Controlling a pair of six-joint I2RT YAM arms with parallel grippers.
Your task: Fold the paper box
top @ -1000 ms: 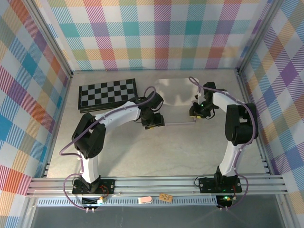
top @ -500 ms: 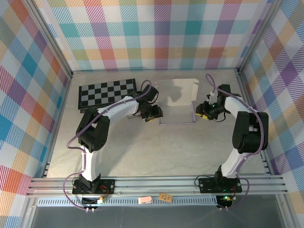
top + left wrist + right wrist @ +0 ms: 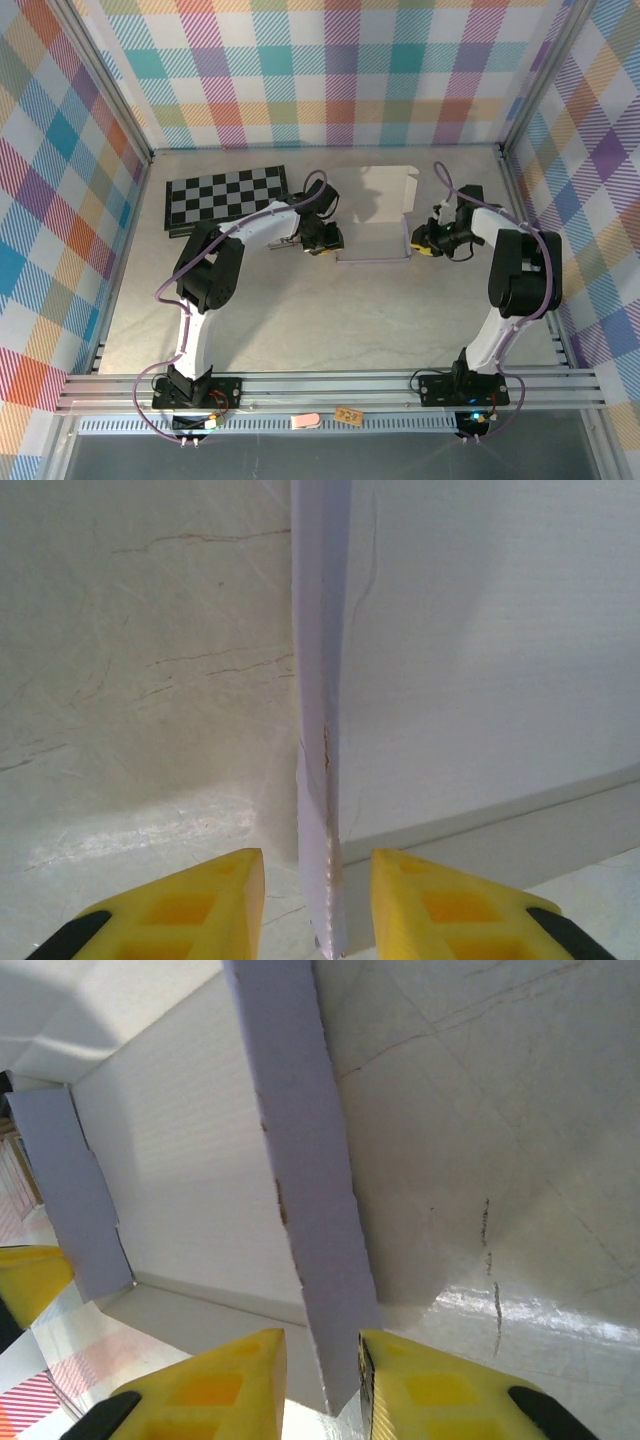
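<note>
— Where's the thin lavender-and-cream card box (image 3: 385,215)?
— Centre-back of the table (image 3: 330,320), walls half raised. The left gripper (image 3: 317,865) has its jaws spread astride the left wall. The right gripper (image 3: 322,1345) straddles the right wall; pinching or not, I cannot tell.
— Risk?
— Uneven squeezing may buckle the card. The black-and-white checkerboard (image 3: 227,197) lies clear, leftward.

Checkerboard (image 3: 228,198) flat on table (image 3: 300,330)
</note>
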